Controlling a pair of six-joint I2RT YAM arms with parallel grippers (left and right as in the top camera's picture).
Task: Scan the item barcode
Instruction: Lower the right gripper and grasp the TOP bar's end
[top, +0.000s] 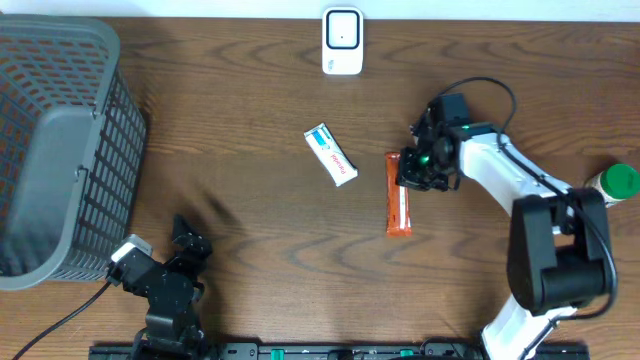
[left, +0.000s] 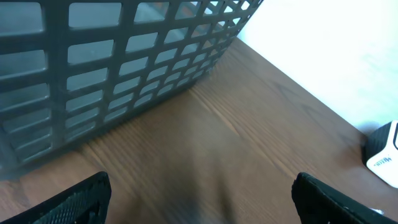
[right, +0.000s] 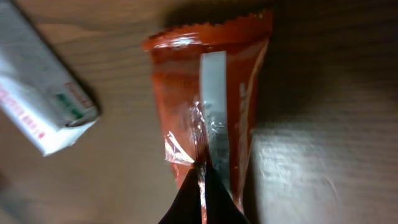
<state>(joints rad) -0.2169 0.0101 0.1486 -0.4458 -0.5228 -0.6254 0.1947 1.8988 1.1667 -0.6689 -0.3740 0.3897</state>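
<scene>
orange snack packet (top: 398, 208) lying flat on the wooden table (top: 260, 230), right of centre, near a white box (top: 330, 154). right gripper (right: 200, 179) pressed together, pinching the packet's film. left gripper (left: 202, 199) spread wide beside the grey basket (left: 124, 62).

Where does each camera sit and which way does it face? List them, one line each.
Overhead: above the table, facing straight down; both arms show, left gripper near the basket, right gripper on the packet.
Left wrist: low on the left arm, facing basket and scanner; open fingers at the bottom corners.
Right wrist: facing down on packet and box; shut fingers pinch the packet.
Shared: overhead and right wrist both show packet and box.
</scene>
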